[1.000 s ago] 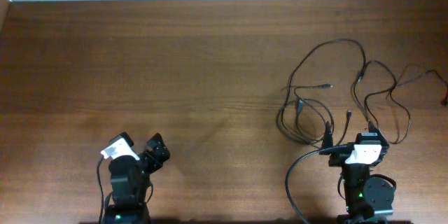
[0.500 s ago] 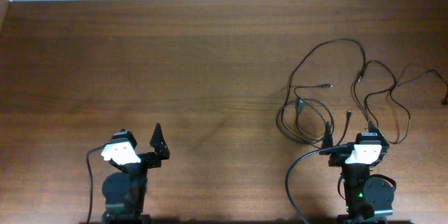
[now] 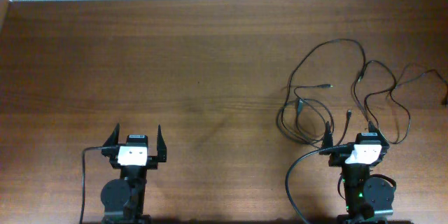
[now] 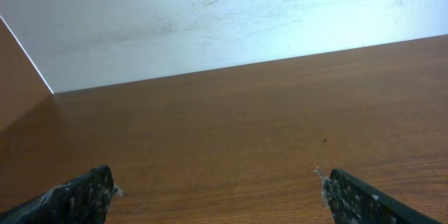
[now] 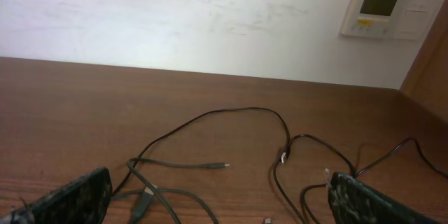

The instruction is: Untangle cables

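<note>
1. Thin black tangled cables (image 3: 353, 87) lie on the right part of the brown wooden table (image 3: 175, 63), just in front of the right gripper (image 3: 349, 134).
2. Right gripper: fingers wide apart, holding nothing.
3. Left gripper (image 3: 135, 140): fingers also spread, well apart from the cables.
</note>
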{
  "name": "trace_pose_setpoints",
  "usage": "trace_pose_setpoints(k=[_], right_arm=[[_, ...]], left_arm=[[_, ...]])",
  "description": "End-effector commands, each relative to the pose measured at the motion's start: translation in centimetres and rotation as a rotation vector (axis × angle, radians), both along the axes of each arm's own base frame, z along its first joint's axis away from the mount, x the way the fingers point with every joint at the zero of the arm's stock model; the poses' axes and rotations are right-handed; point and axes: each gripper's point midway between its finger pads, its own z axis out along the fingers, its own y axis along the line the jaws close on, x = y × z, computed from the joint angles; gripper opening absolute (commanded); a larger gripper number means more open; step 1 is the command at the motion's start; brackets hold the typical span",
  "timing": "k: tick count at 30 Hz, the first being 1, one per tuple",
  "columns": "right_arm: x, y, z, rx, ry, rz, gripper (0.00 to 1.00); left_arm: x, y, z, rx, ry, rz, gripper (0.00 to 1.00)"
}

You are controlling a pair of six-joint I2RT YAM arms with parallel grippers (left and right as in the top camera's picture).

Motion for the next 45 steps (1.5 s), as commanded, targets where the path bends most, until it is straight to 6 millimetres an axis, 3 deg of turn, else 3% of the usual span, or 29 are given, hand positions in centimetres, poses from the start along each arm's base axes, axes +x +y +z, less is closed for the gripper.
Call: trace_pose_setpoints(k=[1,4,45], right_arm=[[-0.04,-0.37,-0.27,0.01,0.005,-0.02,0.98],[-0.04,-0.38,-0.27,0.01,0.005,-0.021,0.98],[-0.04,-0.37,-0.29,0.01,0.006,-0.02,0.98]], left_arm=[[-0.07,0.88,-0.07,-0.073,-0.009,0.06,0.98],[-0.1,1.22,-0.01,-0.133,-0.017,0.084,0.99],[-0.07,0.98,0.0,-0.133,-0.016,0.07,0.98]])
